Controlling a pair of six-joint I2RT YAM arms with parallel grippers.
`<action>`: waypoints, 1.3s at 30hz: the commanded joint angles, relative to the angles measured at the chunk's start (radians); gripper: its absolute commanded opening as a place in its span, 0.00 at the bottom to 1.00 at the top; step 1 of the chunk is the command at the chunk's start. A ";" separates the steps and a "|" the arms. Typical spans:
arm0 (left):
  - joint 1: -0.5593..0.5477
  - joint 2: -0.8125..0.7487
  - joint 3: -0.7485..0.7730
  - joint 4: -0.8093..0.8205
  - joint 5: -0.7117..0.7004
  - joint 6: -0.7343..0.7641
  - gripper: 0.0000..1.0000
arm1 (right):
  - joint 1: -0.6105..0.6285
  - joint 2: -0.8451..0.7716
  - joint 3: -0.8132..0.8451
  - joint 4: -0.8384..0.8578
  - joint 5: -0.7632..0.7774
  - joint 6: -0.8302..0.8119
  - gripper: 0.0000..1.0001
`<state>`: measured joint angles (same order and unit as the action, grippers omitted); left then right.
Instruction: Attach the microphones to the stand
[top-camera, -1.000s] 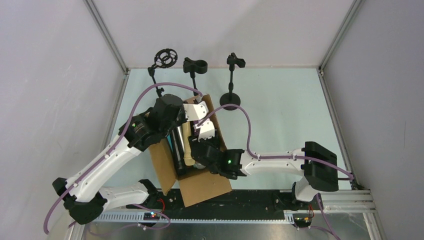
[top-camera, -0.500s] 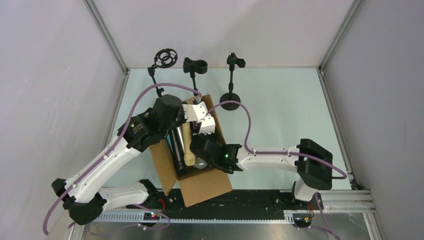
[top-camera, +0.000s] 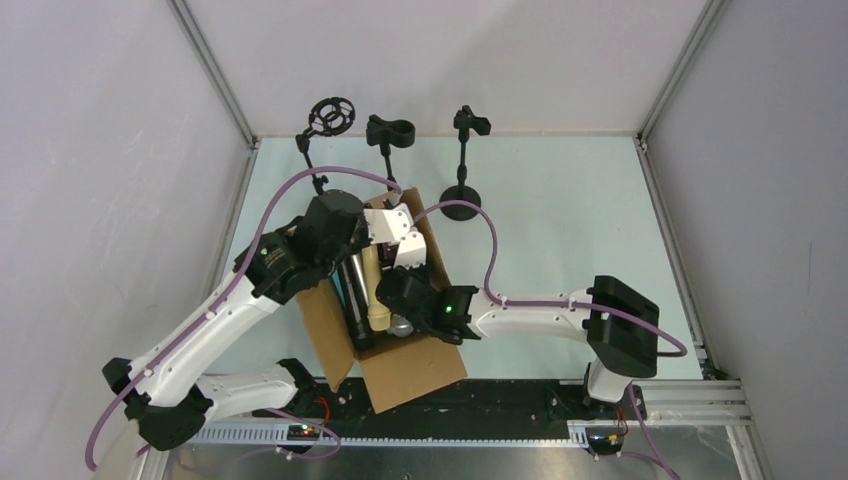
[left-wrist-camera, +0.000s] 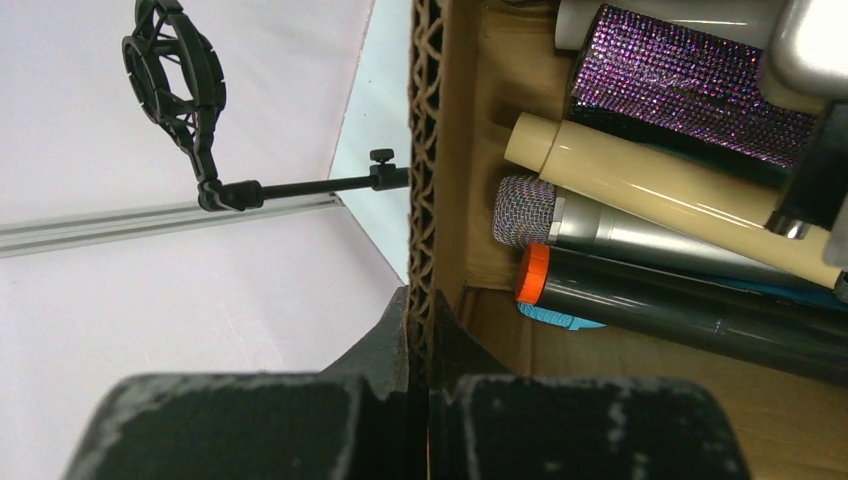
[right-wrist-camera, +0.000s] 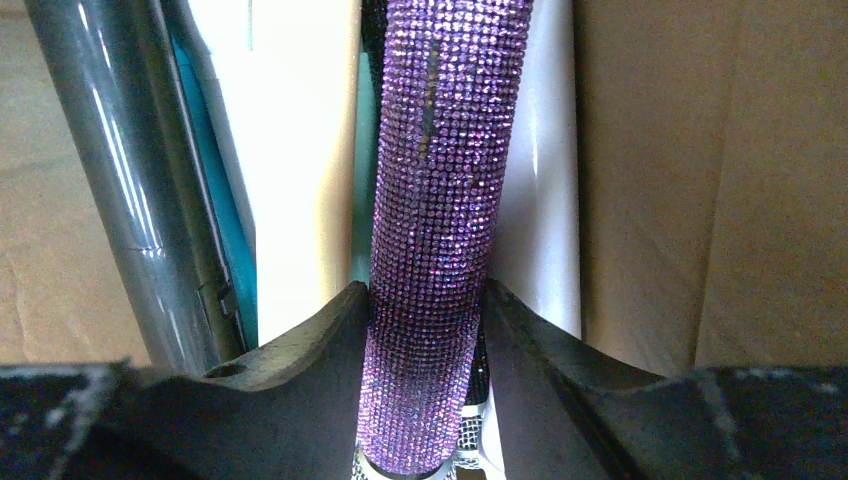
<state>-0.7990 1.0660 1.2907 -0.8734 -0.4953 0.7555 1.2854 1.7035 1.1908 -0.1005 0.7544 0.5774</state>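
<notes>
The left gripper (left-wrist-camera: 420, 318) is clamping the wall of the cardboard box (left-wrist-camera: 480, 150); the right gripper (right-wrist-camera: 425, 300) is gripping the glittery purple microphone (right-wrist-camera: 445, 150), both fingers touching it; the cream microphone (left-wrist-camera: 660, 190), silver-grey microphone (left-wrist-camera: 600, 230) and orange-tipped black microphone (left-wrist-camera: 680, 305) are lying alongside it inside the box; three stands (top-camera: 462, 160) are standing at the far edge of the worktop (top-camera: 560, 220).

The purple microphone (right-wrist-camera: 440, 200) ran past the right wrist view's top and bottom edges. From above, the left arm (top-camera: 330, 230) and right arm (top-camera: 430, 305) covered most of what lay inside the box (top-camera: 415, 375).
</notes>
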 joint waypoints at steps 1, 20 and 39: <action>-0.012 -0.035 0.051 0.062 0.016 -0.012 0.00 | -0.008 0.064 0.048 -0.025 -0.032 0.026 0.38; -0.012 -0.041 0.026 0.065 -0.027 0.015 0.00 | 0.203 -0.345 0.056 -0.142 0.181 -0.160 0.00; -0.012 -0.043 0.009 0.065 -0.028 0.031 0.00 | 0.237 -0.859 -0.039 -0.772 0.325 0.214 0.00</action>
<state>-0.8074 1.0451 1.2884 -0.8707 -0.4942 0.7605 1.5707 0.8780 1.1976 -0.7307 1.0588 0.6674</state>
